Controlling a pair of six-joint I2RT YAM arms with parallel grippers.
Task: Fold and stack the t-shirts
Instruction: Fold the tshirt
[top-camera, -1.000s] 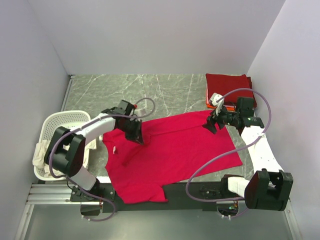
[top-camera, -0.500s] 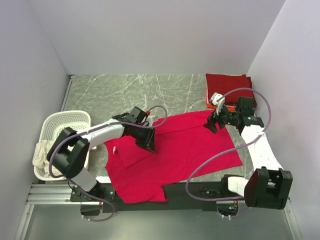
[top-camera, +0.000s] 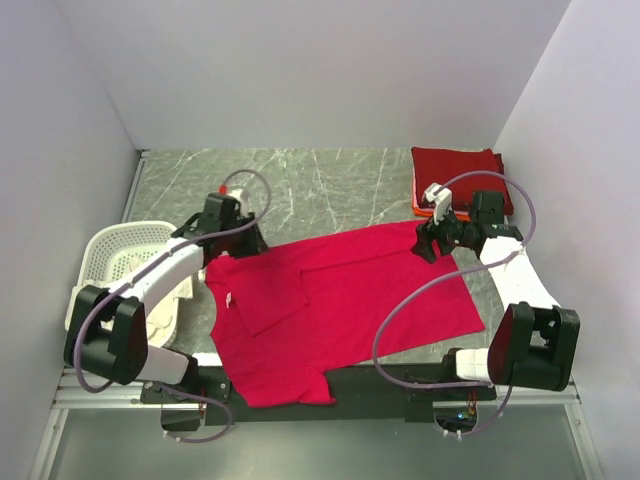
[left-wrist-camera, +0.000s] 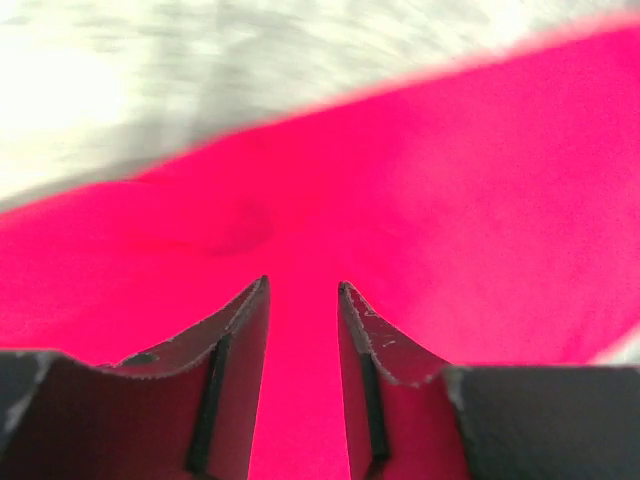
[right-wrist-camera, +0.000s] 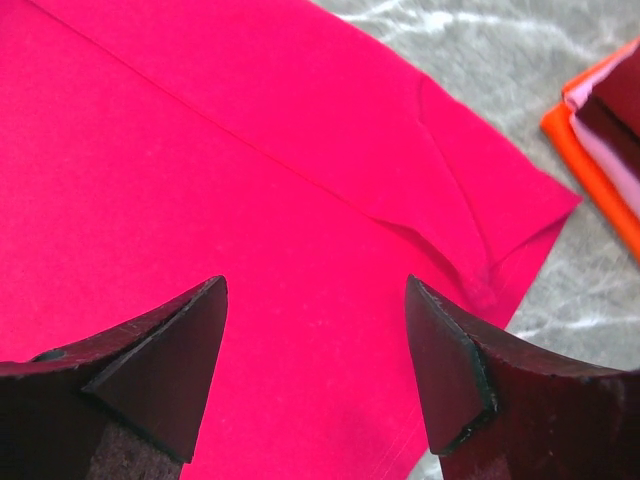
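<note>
Top view: crimson t-shirt (top-camera: 350, 300) spread flat on near half of marble table (top-camera: 330, 180), lapping over near edge. Left gripper (top-camera: 232, 243) at shirt's far-left corner, right gripper (top-camera: 430, 243) at far-right corner. Folded maroon t-shirt (top-camera: 458, 165) on orange t-shirt (top-camera: 421, 209), table's far-right corner. Laundry basket (top-camera: 125, 250) at left edge.

Left wrist: fingers (left-wrist-camera: 240, 340) slightly apart, nothing between them, crimson cloth beneath.

Right wrist: fingers (right-wrist-camera: 170, 360) wide apart over shirt's corner.
</note>
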